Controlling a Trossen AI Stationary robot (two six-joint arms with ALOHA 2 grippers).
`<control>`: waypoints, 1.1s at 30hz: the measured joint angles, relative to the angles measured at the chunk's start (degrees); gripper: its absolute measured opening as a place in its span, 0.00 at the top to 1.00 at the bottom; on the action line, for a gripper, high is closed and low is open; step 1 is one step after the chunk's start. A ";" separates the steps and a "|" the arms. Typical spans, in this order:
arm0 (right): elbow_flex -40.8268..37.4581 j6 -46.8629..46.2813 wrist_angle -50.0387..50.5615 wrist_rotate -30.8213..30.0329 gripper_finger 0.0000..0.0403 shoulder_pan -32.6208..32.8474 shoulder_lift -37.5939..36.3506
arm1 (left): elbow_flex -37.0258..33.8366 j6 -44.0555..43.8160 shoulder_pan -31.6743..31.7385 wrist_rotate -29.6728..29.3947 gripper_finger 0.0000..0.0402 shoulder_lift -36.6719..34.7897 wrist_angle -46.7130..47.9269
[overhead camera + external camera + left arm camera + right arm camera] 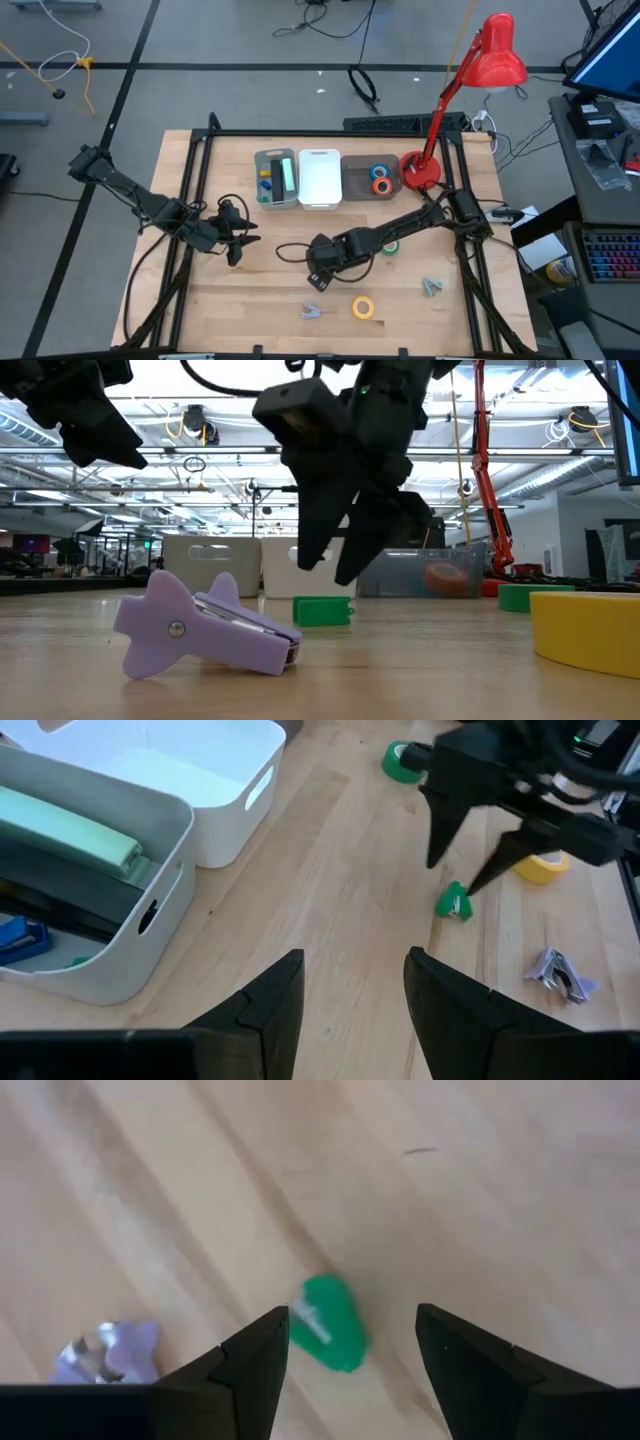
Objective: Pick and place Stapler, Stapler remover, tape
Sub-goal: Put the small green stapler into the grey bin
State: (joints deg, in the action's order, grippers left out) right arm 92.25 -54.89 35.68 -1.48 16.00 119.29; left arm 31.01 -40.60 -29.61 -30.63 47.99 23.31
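Here the right gripper [350, 1345] hovers with fingers spread wide over the green stapler remover [328, 1323], nothing held; the left gripper [355, 995] waits open at left.

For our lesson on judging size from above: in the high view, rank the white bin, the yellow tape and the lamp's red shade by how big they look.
1. Red shade, though it sits nearer the camera, so it may look oversized
2. White bin
3. Yellow tape

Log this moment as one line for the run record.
right hand: open, above green staple remover | left hand: open, waiting near grey bin | yellow tape: on table
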 joint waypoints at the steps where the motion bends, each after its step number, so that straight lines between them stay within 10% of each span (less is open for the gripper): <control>1: 0.00 0.86 -0.70 0.04 0.47 0.26 0.06 | 0.02 0.00 0.00 0.00 0.57 0.00 0.00; 33: 0.02 35.24 -2.47 -2.89 0.47 2.02 0.43 | 0.00 -1.95 0.00 -1.99 0.57 0.00 -0.02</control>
State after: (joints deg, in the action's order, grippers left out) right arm 92.27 -19.65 33.21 -4.36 18.02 119.72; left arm 31.00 -42.54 -29.61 -32.62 47.99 23.29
